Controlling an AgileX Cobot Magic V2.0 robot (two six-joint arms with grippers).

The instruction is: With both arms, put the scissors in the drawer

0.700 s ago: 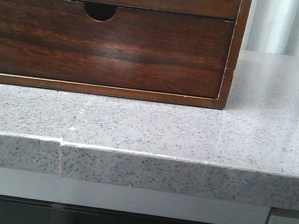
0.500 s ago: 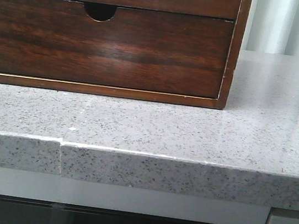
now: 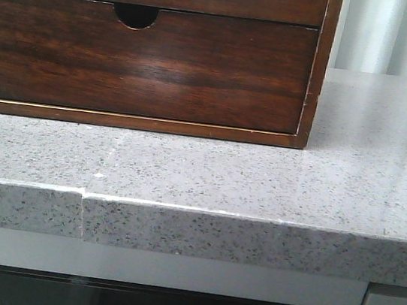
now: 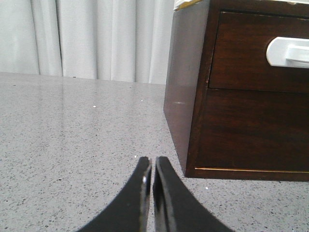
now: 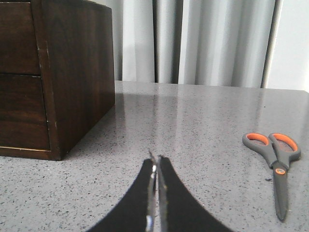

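Both pincers are pressed together and empty, low over the surface [image 5: 203, 125]. The scissors [image 5: 275, 159] lie flat, well apart from the right pincer [image 5: 155, 162]. The drawer [image 4: 256, 50] sits shut beyond the left pincer [image 4: 150, 162], so nothing seems begun.

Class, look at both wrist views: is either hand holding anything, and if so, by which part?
Nothing is held. Left hand and right hand are shut and empty; the scissors lie untouched on the counter.

One pair of scissors [image 5: 274, 162] is seen, one wooden cabinet [image 3: 315, 70] with two drawer fronts, one countertop [image 3: 259, 191], and two grippers.
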